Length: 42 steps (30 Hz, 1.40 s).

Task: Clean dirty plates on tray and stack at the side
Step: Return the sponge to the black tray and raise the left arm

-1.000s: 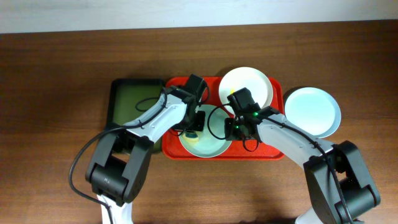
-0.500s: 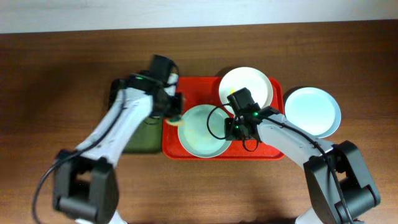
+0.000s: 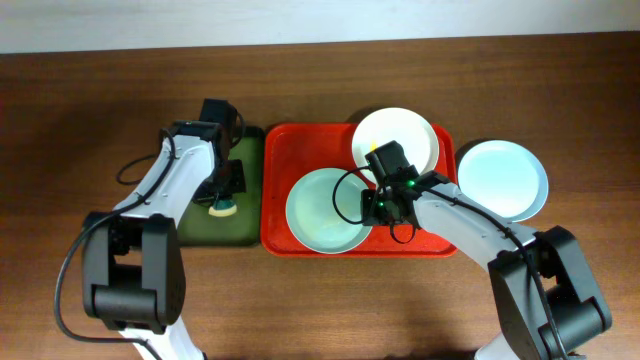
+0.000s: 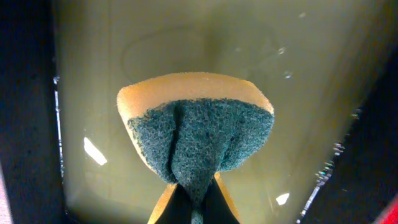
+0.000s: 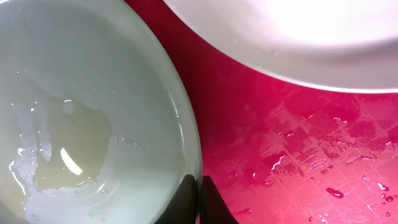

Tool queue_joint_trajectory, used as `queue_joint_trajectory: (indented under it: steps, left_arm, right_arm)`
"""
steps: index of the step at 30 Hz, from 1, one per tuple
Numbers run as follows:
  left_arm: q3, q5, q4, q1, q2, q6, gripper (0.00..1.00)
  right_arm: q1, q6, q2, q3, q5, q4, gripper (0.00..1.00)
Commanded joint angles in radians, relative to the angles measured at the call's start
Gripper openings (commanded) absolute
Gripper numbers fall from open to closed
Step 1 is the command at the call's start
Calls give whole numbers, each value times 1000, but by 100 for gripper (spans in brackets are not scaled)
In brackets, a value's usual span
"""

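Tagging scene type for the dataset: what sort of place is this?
Likely a lab tabletop staged as a dishwashing station, not a real kitchen: a wooden table, a red tray holding a wet mint plate, and a sponge over a dark green tray.

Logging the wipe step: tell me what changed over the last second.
The left gripper, still pinching the sponge, swung left off the mint plate on the red tray and now hangs over the dark green tray. Nothing was released or newly grasped. The right gripper stayed clamped on the mint plate's rim. The white plate and blue plate did not move.
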Motion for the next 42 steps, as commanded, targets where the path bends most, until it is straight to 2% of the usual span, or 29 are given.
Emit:
queue_joint_trajectory:
  steps: [1,3,4,5,7,8,13,14,15,16,18,23,42]
  left_arm:
    - [-1,-17,-1,8,5,16,0]
    - [-1,-16,-4,8,5,16,0]
    - [-1,-13,-6,8,5,16,3]
    - [0,11,-9,8,5,16,13]
    - [28,63,-38,8,-4,16,42]
    - [65,70,-59,9,-17,16,49]
    - [254,69,-106,21,-130,16,54]
    - [280,69,-108,31,-153,15,73]
    - [298,69,-108,44,-172,15,82]
    - [310,69,-107,62,-188,15,86]
    - [312,60,-105,103,-209,16,100]
    - [312,59,-127,176,-210,16,99]
    - [312,59,-127,179,-210,16,99]
  right_arm:
    - [5,-2,-2,8,-12,-1,4]
    - [5,-3,-2,8,-12,-1,4]
    - [5,-2,-2,8,-12,-1,4]
    - [5,-3,-2,8,-12,-1,4]
    - [5,-3,-2,8,-12,-2,4]
    - [5,-2,-2,8,-12,-1,4]
    - [5,-3,-2,8,-12,-3,4]
    - [5,-2,-2,8,-12,-3,4]
    - [5,-3,-2,8,-12,-3,4]
    - [5,-3,-2,8,-12,-3,4]
    - [5,-3,-2,8,-12,-3,4]
    - [5,-2,-2,8,-12,-1,4]
    - [5,-2,-2,8,3,-6,4]
